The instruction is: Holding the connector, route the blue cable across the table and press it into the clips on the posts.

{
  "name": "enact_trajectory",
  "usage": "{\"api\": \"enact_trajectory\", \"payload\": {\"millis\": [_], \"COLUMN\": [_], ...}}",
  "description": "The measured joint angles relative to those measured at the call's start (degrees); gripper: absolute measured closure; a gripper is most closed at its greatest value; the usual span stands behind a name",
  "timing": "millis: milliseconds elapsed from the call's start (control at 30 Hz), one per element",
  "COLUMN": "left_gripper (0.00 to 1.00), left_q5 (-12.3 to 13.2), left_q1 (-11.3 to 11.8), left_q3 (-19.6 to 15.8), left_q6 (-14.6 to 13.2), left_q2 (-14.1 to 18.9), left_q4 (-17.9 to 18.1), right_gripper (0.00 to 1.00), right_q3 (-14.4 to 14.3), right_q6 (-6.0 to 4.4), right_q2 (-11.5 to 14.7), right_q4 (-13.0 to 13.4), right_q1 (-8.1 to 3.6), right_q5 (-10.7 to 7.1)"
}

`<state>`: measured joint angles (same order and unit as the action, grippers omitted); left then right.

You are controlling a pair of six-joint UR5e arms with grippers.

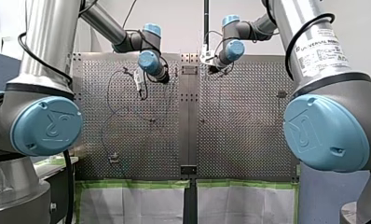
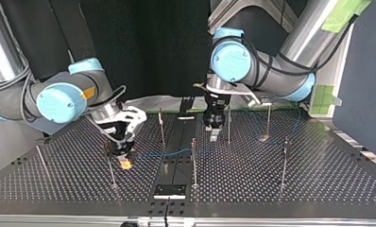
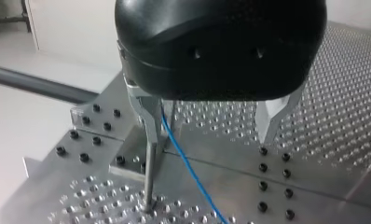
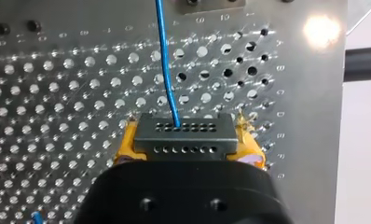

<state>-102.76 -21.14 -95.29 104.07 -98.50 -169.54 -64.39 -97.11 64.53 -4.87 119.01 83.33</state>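
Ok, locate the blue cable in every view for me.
Front view: blue cable loops over the table's left half.
Top view: blue cable runs from my right pincer across the centre strip.
Left wrist view: blue cable passes between my left pincer's open fingers, over that strip.
Right wrist view: blue cable leaves the connector gripped by my right pincer.
Landmark: centre strip, in all but the right wrist view.

A perforated silver metal desk (image 1: pixel 249 135) is backed by a plain pale wall (image 1: pixel 183 23) in the front view, and white sheets edged with green tape (image 1: pixel 132 205) are hung along its near edge. In the top view a black backdrop (image 2: pixel 167 47) is seen behind the desk, with a dark blue-grey panel (image 2: pixel 365 71) at the view's right. A bright patch of reflected light (image 4: pixel 321 30) is cast on the desk's plate.
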Motion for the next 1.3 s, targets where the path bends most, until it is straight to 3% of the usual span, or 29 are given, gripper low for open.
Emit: {"api": "enact_trajectory", "payload": {"millis": [200, 433, 633, 833, 1300], "left_gripper": [0.00, 0.00, 0.00, 0.00, 0.00], "left_q5": [-0.33, -3.59, -6.09, -6.76, -9.59], "left_q1": [-2.19, -6.03, -9.40, -11.84, -12.19], "left_q3": [-0.68, 1.35, 4.56, 8.06, 16.11], "left_q6": [-2.01, -2.53, -3.18, -3.56, -4.91], "left_q2": [3.71, 5.89, 3.30, -0.21, -8.09], "left_q4": [-0.55, 1.45, 0.00, -0.63, -2.69], "right_gripper": [1.00, 1.00, 1.00, 1.00, 1.00], "right_q3": [-1.22, -1.82, -1.85, -1.86, -1.88], "right_q6": [0.06, 0.20, 0.23, 0.23, 0.23], "right_q2": [1.57, 2.22, 2.25, 2.25, 2.30], "right_q4": [0.00, 0.03, 0.04, 0.04, 0.05], "right_q1": [-0.68, -1.10, -0.91, -0.72, -0.65], "right_q5": [0.08, 0.44, 0.49, 0.47, 0.44]}}
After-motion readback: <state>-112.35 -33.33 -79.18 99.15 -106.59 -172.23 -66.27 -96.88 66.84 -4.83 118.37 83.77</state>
